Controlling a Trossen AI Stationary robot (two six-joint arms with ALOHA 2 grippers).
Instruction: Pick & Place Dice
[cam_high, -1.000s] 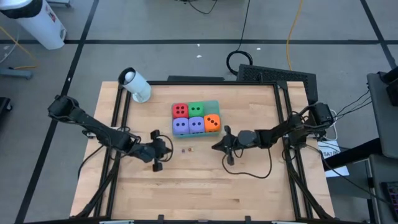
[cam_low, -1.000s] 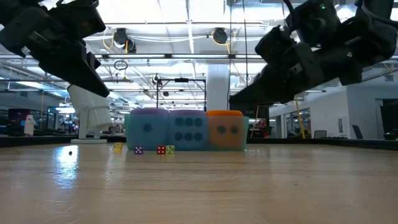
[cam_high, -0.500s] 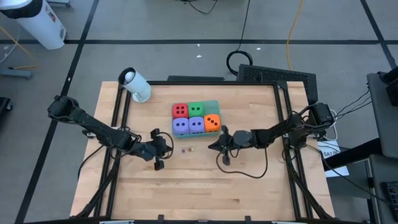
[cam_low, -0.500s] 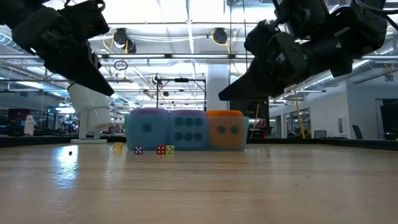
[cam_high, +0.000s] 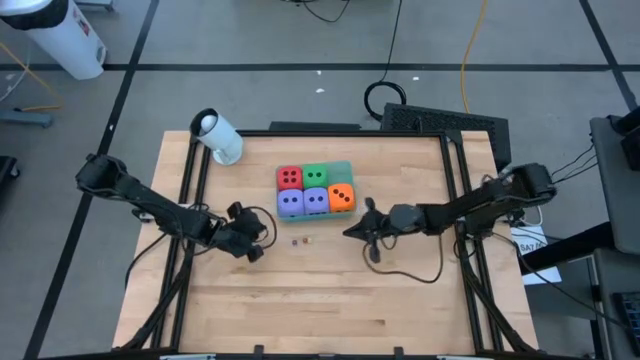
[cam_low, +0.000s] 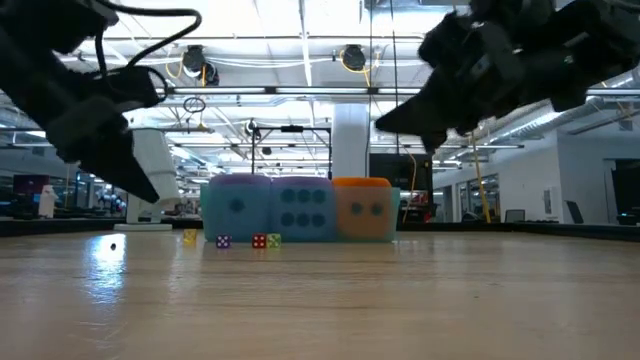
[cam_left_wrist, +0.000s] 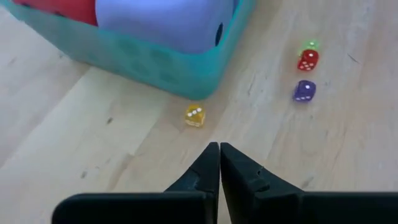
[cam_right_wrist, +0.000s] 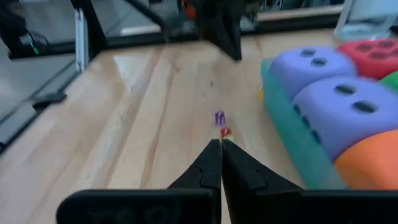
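Five soft dice sit in the teal tray (cam_high: 347, 166) at the back middle of the surface (cam_high: 320, 300): one red die (cam_high: 289, 178) and one green die (cam_high: 315, 176) in the far row, two purple dice (cam_high: 303, 203) and one orange die (cam_high: 341, 197) in the near row, all packed side by side. In front of the tray, on the bare wood, lie four tiny dice: one yellow (cam_left_wrist: 194, 115) just beside the tray's corner, and one red (cam_left_wrist: 307, 60), one purple (cam_left_wrist: 304, 90) and one green (cam_left_wrist: 310, 45) close together a little farther off. One white cylinder (cam_high: 218, 137) lies near the surface's back left corner.

Two arms are in view. The left tool (cam_high: 257, 236) hangs above the wood to the left of the tiny dice, its fingers (cam_left_wrist: 207, 169) pressed together and holding nothing. The right tool (cam_high: 357, 229) hangs to the right of them, in front of the orange die, its fingers (cam_right_wrist: 211, 163) also together and empty.

Compared with a second ago, the left tool has drawn back toward the left and turned, so that in the low view it sits lower and nearer the left edge. The right tool moved a little toward the tiny dice and has since pulled back again; its arm is stretched straighter. The dice, the tray and the tiny dice lie where they were.
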